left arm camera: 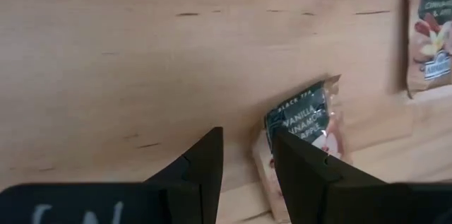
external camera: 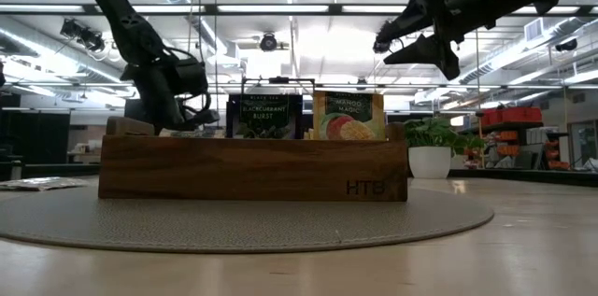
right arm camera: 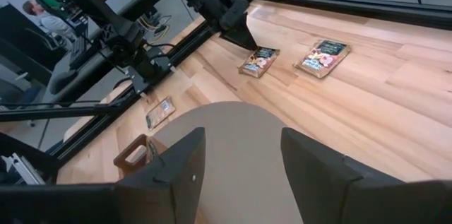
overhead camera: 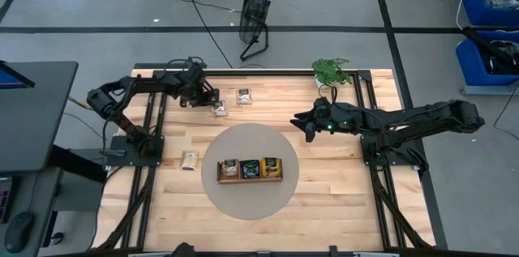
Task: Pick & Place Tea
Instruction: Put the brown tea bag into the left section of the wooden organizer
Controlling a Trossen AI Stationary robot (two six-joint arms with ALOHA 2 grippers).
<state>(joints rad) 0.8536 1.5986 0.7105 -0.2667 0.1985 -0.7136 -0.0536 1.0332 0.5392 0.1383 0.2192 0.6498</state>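
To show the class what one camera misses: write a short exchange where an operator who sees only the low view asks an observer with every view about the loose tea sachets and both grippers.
Operator: How many sachets lie loose?
Observer: Three: the first sachet, the second sachet, and the third sachet, left of the tray.
Operator: Is the left gripper holding one?
Observer: No. The left gripper is open; the first sachet lies beside one finger.
Operator: And the right?
Observer: The right gripper is open and empty, off the mat.
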